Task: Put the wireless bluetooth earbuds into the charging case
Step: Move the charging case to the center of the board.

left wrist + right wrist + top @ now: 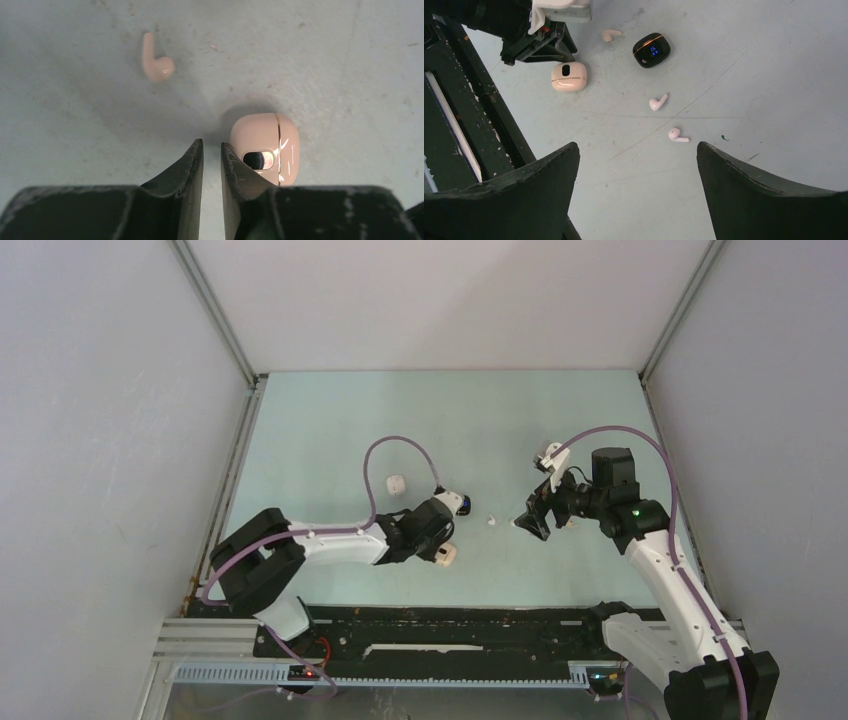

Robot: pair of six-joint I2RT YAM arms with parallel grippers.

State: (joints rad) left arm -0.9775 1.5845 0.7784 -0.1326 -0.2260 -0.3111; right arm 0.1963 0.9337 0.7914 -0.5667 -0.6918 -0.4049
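Note:
Three small whitish earbuds lie loose on the table: one (657, 102) in the middle, one (677, 135) just ahead of my right gripper (636, 147), and a pinkish one (156, 60) beyond my left gripper (212, 145). A pale pink charging case (267, 147) lies closed on the table, right beside the left gripper's right finger. The left jaws are slightly open with nothing between them. The right jaws stand wide open and empty above the table. From above, the pink case (447, 555) sits by the left gripper (440, 535), and the right gripper (530, 520) is close to an earbud (491, 521).
A black case (651, 50) with a lit blue display lies past the earbuds. Farther back on the left sits a small white case (396, 483). A black rail (450, 630) runs along the near edge. Grey walls enclose the table.

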